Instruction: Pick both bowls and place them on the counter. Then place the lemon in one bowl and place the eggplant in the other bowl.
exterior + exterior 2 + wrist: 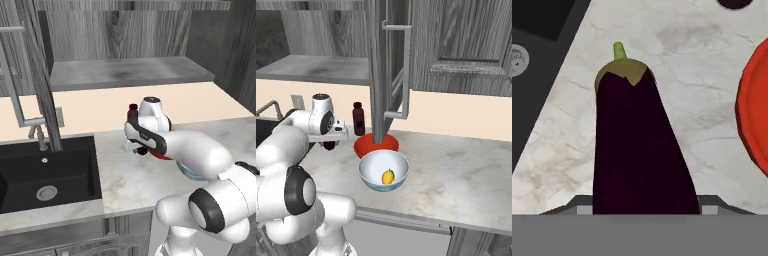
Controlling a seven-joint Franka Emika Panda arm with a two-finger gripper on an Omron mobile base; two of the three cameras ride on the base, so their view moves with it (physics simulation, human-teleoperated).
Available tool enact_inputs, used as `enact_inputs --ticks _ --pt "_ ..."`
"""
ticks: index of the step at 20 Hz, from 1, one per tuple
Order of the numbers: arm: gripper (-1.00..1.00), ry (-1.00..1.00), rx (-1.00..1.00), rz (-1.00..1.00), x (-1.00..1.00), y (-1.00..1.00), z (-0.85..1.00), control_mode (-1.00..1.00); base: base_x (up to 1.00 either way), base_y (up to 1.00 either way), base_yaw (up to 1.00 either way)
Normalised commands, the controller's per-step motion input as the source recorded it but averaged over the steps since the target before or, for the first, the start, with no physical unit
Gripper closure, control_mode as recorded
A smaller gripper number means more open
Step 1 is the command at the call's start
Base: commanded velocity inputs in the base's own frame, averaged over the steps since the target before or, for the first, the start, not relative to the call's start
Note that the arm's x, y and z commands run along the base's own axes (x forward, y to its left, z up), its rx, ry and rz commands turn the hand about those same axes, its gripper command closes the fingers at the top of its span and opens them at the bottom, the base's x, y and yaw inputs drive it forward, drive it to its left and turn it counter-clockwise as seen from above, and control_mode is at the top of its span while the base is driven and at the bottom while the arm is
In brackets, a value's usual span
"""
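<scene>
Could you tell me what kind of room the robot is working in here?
A rendered kitchen, most likely: a marbled counter with a black sink and faucet, wood cabinets above, and two bowls, one holding produce.

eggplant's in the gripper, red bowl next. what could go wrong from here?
1. The eggplant hangs long below the gripper; it could clip the red bowl rim on the way over.
2. The bottle stands just behind the bowl and could get knocked.
3. The open cabinet door hangs above the bowl; the arm may hit it.
</scene>
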Motion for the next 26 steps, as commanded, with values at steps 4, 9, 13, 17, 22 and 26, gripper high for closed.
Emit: enact_inputs --ticks 4,9,13,17,22,26 --pt "1.00 -0.27 -0.01 0.00 0.33 -0.15 -0.06 -1.00 0.00 0.00 0.00" --pt "1.00 -0.11 -0.02 -0.02 0.44 -0.24 -0.07 -1.00 0.00 0.00 0.00" --pt "1.00 0.00 0.00 -0.04 0.53 -0.31 0.12 -1.00 0.00 0.00 0.00" --pt "1.00 0.00 -0.01 -0.07 0.45 -0.33 0.03 -1.00 0.00 0.00 0.00" --pt "1.00 0.00 -0.02 -0.06 0.39 -0.40 -0.03 -1.00 0.00 0.00 0.00" --pt "1.00 -0.01 -0.05 -0.04 0.33 -0.38 -0.16 -1.00 0.00 0.00 0.00"
